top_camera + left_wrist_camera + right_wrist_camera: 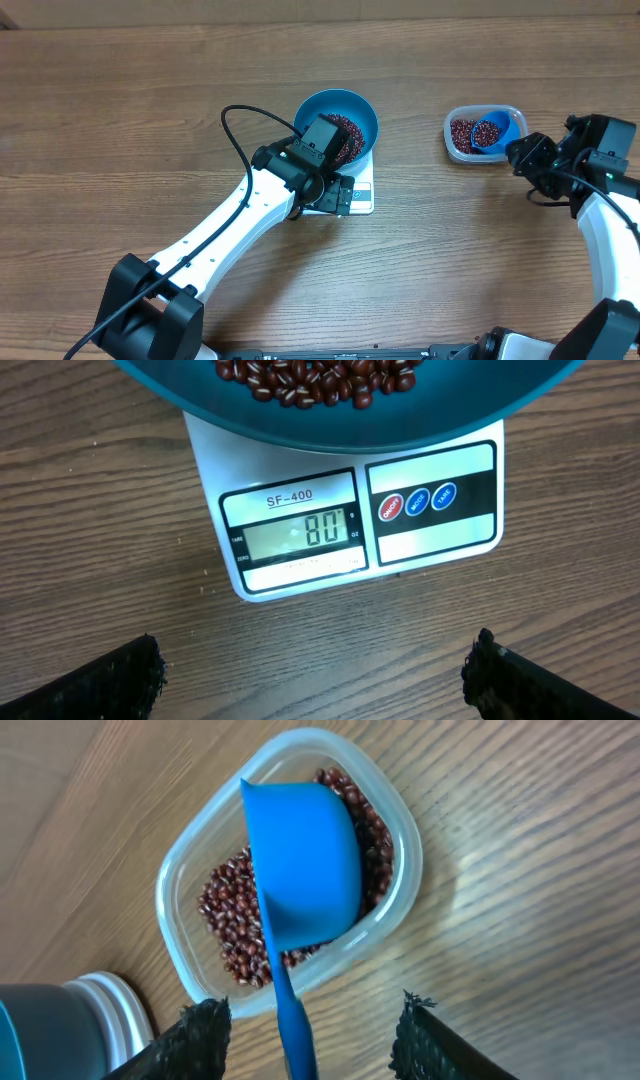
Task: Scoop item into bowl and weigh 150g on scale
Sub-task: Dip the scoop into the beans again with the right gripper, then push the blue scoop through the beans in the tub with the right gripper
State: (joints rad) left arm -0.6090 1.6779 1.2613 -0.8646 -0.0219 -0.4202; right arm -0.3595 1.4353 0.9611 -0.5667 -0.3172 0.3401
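The desk [120, 120]: wood, seen from above. The bowl [365, 112] is blue and sits on the scale [362, 196] near the desk's middle, toward the far edge. My left claw [315, 652] hangs just on the near side of the scale, fingers spread wide and holding nothing. The tub [455, 150] is clear and stands toward the desk's right edge, well apart from the bowl. The scoop [305, 860], also blue, lies in the tub, and its handle [295, 1030] reaches out over the rim. The beans [225, 915]: some in the tub under the scoop, some in the bowl.

Key relation: the handle's long axis runs straight from the tub into my right claw [310, 1012] and passes between its two fingers. The fingers stand apart with a gap on each side, so I judge the handle bracketed, not gripped. My right arm is plainly the nearer one. The scoop lies directly ahead of this claw — toward the desk's middle — so closing on the handle looks like the next move.

Views: only the left wrist camera shows the display [300, 532], which reads 80 — short of the target, so more scooping seems due. Only the right wrist camera shows the gaps beside the handle; from overhead, the claw and the tub merely look close together.
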